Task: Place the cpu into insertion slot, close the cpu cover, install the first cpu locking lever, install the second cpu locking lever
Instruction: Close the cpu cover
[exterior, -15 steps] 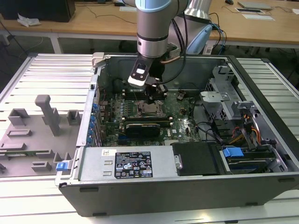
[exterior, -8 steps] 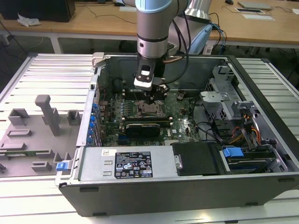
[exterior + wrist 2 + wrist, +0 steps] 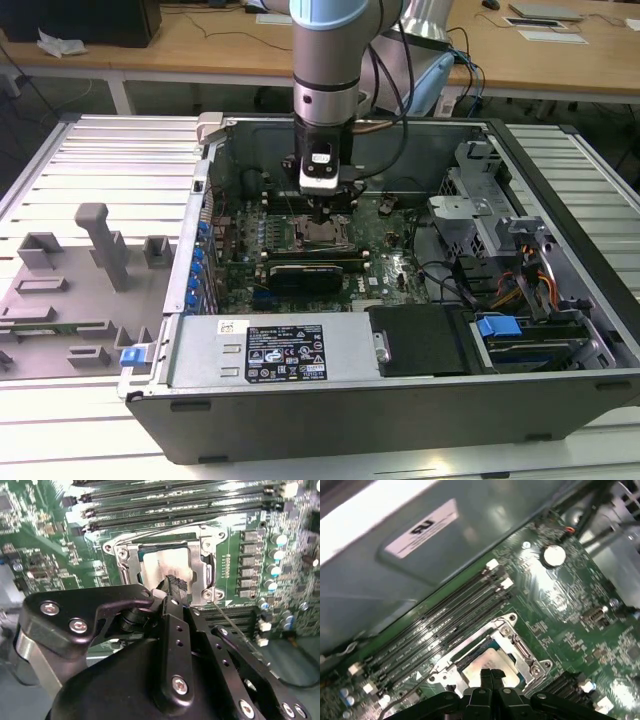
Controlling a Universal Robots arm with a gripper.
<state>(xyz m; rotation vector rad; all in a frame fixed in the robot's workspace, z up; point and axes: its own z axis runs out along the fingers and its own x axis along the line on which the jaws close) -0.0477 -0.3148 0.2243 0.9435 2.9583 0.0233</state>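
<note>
Inside an open computer case, past the labelled metal box at its near edge, the cpu sits in the insertion slot on the green motherboard. The cpu cover lies down around it. The gripper, fingers pressed together, points down just over the cpu's silvery top. Black memory slots run just beyond, and wooden desks stand farthest.

One far view, two near
Exterior view looks down into the case; both wrist views closely share the insertion slot.
</note>
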